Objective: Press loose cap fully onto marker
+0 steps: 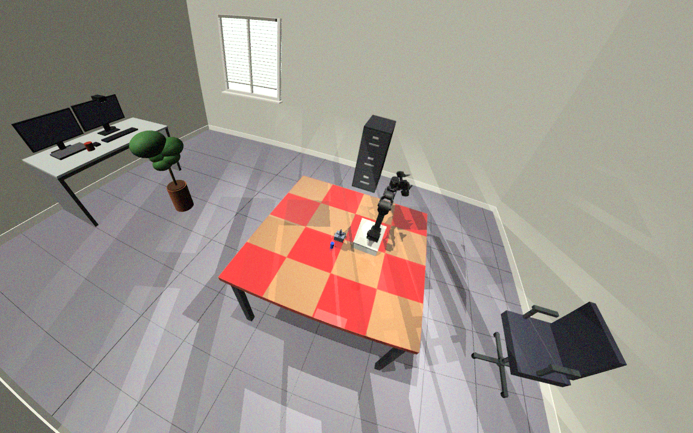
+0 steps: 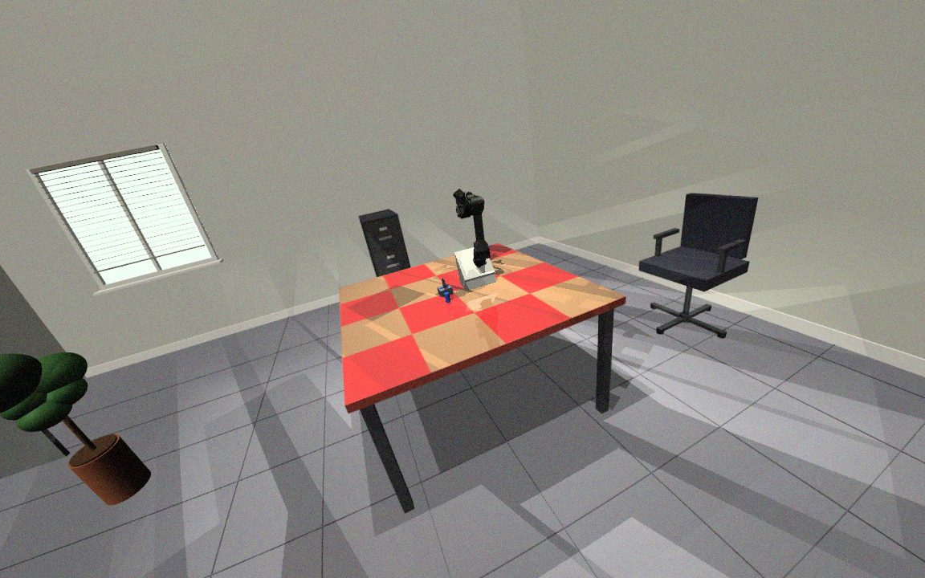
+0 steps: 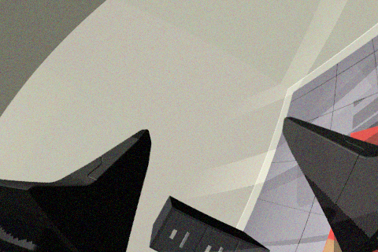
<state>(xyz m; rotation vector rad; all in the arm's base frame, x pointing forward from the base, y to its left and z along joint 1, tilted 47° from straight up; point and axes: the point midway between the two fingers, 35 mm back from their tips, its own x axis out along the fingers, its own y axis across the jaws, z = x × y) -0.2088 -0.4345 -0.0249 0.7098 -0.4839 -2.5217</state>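
The holder block [image 1: 339,237] [image 2: 444,291] is small and grey-blue and sits on the checkered table. The dark marker [image 1: 340,231] [image 2: 442,282] stands upright in it. The blue cap [image 1: 331,245] [image 2: 447,297] stands loose on the table close to the block, on its near side in the top and exterior views. My gripper [image 3: 216,124] is open, with its two black fingers wide apart and nothing between them. It is raised high at the end of the arm, well away from the cap and marker, which are both out of the wrist view.
The black arm [image 1: 384,203] [image 2: 478,228] rises from a pale box-like base [image 1: 366,246] [image 2: 478,282] beside the holder block, on the red and tan table [image 1: 305,279] [image 2: 387,359]. A dark filing cabinet [image 1: 374,153] [image 2: 385,241] [image 3: 197,230] stands beyond the table.
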